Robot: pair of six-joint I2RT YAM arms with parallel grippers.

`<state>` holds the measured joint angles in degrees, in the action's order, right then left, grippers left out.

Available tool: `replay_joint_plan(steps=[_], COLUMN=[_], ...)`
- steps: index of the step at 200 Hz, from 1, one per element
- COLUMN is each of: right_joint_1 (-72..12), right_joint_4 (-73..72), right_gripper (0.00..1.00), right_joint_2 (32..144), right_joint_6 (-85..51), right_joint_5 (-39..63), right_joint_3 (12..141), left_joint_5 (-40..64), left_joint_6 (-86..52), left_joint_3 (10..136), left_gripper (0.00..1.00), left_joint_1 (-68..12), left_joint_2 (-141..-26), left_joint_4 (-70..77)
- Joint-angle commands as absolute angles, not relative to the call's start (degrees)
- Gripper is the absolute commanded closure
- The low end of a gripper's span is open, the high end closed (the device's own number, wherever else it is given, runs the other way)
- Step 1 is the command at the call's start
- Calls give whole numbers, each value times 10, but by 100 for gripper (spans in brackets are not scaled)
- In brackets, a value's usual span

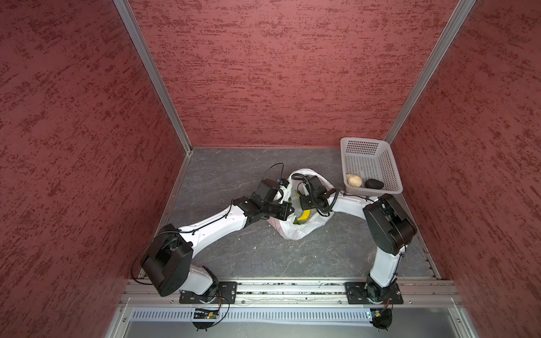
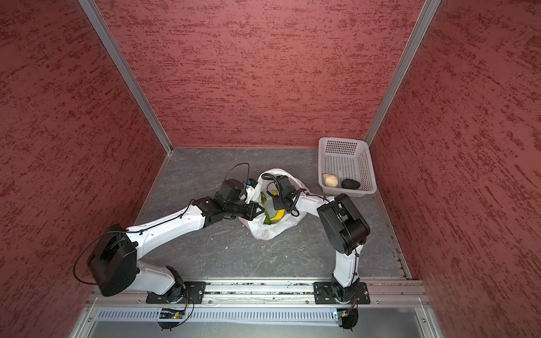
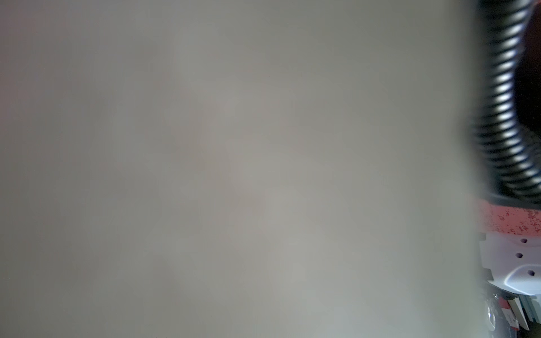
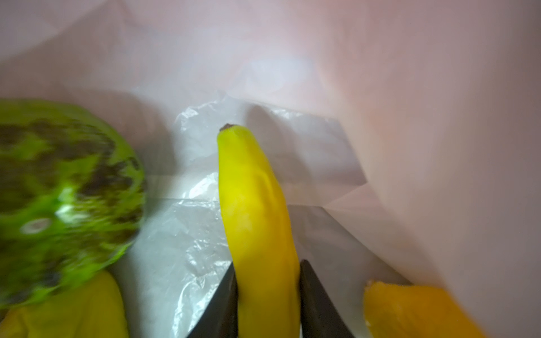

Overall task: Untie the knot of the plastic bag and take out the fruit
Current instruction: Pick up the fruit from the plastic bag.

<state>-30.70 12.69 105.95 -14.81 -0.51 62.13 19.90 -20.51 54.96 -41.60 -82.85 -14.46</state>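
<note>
The plastic bag [image 1: 292, 231] lies mid-table with its mouth standing open; the knot is out of view. My right gripper [image 4: 268, 263] reaches inside the bag, and its two dark fingers press on both sides of a yellow banana [image 4: 254, 204]. A bumpy green fruit [image 4: 58, 199] lies beside the banana. Another yellow fruit [image 4: 73, 310] and an orange-coloured one [image 4: 415, 310] sit at the edges. My left gripper [image 2: 252, 191] is shut on the bag's left rim, and blurred white plastic covers the left wrist view. In both top views the banana [image 2: 278, 216] shows through the mouth.
A white perforated basket [image 1: 389, 164] stands at the back right, holding a pale beige fruit [image 1: 354, 180] and a dark one [image 1: 374, 183]. Red walls close in three sides. Both arms reach to the bag from the front rail [image 1: 292, 288].
</note>
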Motion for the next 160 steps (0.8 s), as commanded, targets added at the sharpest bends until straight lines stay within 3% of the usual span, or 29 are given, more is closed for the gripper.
replay_joint_plan(steps=[1, 160], right_joint_1=[-307, -384], right_joint_4=[115, 279], right_gripper=[68, 69], right_joint_2=[1016, 762], right_joint_6=[-163, -255], right_joint_5=[16, -9], right_joint_3=[617, 587], left_joint_5=[201, 198], left_joint_6=[-192, -183], left_joint_3=[544, 547], left_gripper=[100, 100], left_joint_1=[-418, -388], left_joint_2=[-832, -824], left_joint_4=[-133, -146])
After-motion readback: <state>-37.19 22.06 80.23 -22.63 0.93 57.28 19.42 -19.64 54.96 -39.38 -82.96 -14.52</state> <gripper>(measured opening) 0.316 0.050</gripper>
